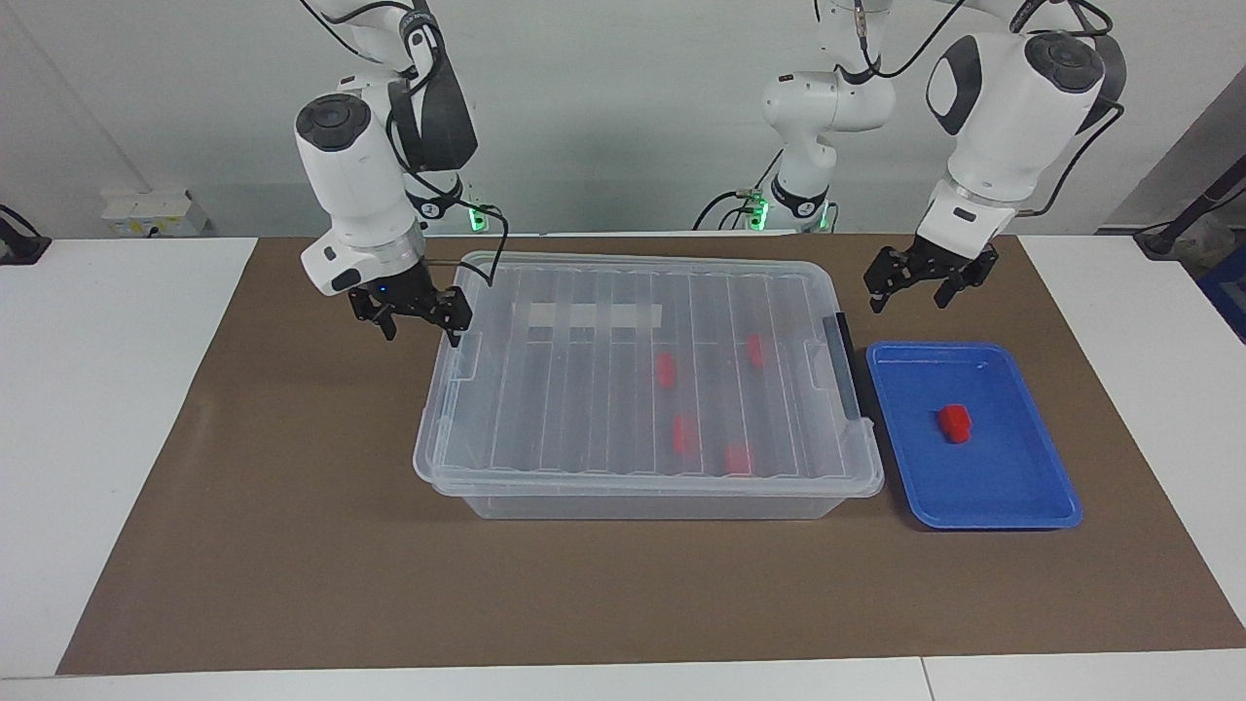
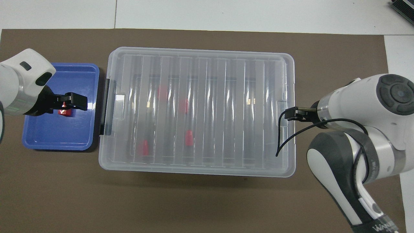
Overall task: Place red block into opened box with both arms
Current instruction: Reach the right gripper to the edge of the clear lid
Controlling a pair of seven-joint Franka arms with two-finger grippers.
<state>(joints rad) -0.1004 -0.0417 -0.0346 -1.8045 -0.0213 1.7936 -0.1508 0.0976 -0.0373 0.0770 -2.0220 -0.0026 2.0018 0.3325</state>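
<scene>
- The right gripper hung low at the box's short end toward the right arm's side of the table, its fingers spread wide and holding nothing. One fingertip stood right at the lid's edge by the clear latch there; whether it touched the plastic could not be told.
- Directly beside that gripper the ribbed clear lid lay flat on the box, covering it. A whitish label strip showed on the lid, not far from the gripper.
- Through the lid, four red blocks showed blurred inside the box, all well away from the right gripper, in the half toward the left arm's end.
- The left gripper hovered in the air, jaws wide apart and empty, over the blue tray.
- Below that gripper, the red block sat loose on the tray floor, well clear of the fingers. In the overhead view the left gripper overlapped the block, yet the facing view showed a plain gap between them.
- The blue tray lay just beside the box's other short end, where a black clip ran along the rim.
- Box and tray both rested on the brown mat.
</scene>
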